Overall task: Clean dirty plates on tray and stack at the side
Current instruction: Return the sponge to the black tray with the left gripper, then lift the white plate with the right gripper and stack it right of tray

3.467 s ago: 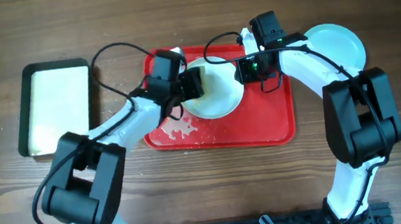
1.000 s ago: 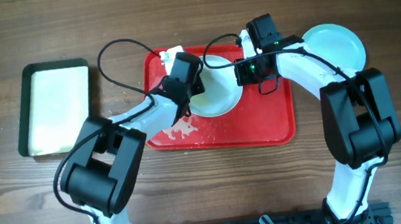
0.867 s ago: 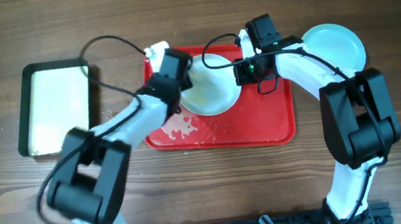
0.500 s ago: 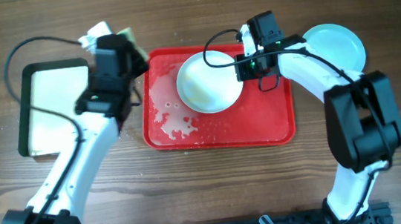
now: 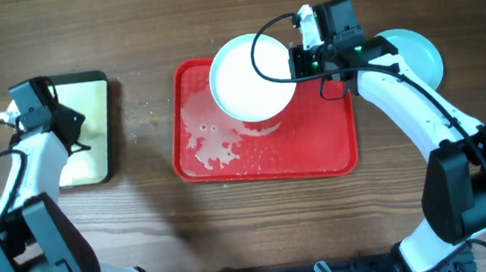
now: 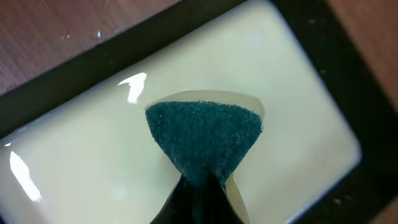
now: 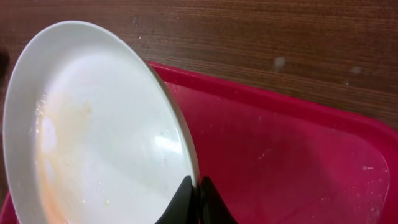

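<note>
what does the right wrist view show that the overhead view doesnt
Only right wrist: a faint orange smear on the white plate, and the right gripper with jaws shut on its rim. Only overhead: the cream tray, the pale blue plate beside the red tray, and whitish residue on that tray. Both: the white plate held over the red tray.

The worktop (image 5: 143, 219) is matt, grained wood. The red tray (image 5: 317, 151) looks like glossy plastic, the white plate (image 5: 250, 76) smooth and shiny. The green sponge (image 6: 205, 130) is rough and fibrous; the cream tray (image 6: 292, 118) gleams.
</note>
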You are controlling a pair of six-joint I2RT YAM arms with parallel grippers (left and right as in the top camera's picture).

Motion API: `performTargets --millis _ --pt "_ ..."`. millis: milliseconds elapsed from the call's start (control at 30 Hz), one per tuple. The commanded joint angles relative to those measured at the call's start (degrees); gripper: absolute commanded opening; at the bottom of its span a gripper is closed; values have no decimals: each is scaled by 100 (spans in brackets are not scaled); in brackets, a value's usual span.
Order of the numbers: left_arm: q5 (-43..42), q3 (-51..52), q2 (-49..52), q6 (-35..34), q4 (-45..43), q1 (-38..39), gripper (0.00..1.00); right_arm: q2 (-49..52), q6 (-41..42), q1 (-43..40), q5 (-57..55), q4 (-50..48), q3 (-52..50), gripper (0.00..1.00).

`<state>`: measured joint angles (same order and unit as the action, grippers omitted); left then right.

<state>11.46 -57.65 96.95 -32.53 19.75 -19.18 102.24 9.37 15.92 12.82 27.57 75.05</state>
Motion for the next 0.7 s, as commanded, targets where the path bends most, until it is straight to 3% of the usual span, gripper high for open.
performTargets --millis 0,33,100,200,267,367,500,667 --pt "-129 44 48 -118 -66 -33 17 -136 -61 -33 -33 -13 107 4" --pt "-166 44 48 -116 -81 -33 34 -138 -63 -33 -31 -13 107 4" --pt "-203 31 7 -94 -85 -33 57 -177 -208 -20 -39 15 107 4" --pt "-205 -52 -352 -96 -83 -33 67 -402 -713 210 -463 33 107 4" --pt "-332 -57 -931 -98 -92 -26 71 -638 -1305 647 -1613 31 109 4" --pt "-669 -55 -1574 -96 -105 -26 100 -787 -2658 1377 -3512 -52 109 4" --pt "-675 -55 -1655 -96 -98 -28 100 -785 -4570 2216 -5989 -1036 109 4" --pt "-673 -55 -1655 -96 -101 -28 100 -785 -7195 2865 -6424 -2135 109 4"
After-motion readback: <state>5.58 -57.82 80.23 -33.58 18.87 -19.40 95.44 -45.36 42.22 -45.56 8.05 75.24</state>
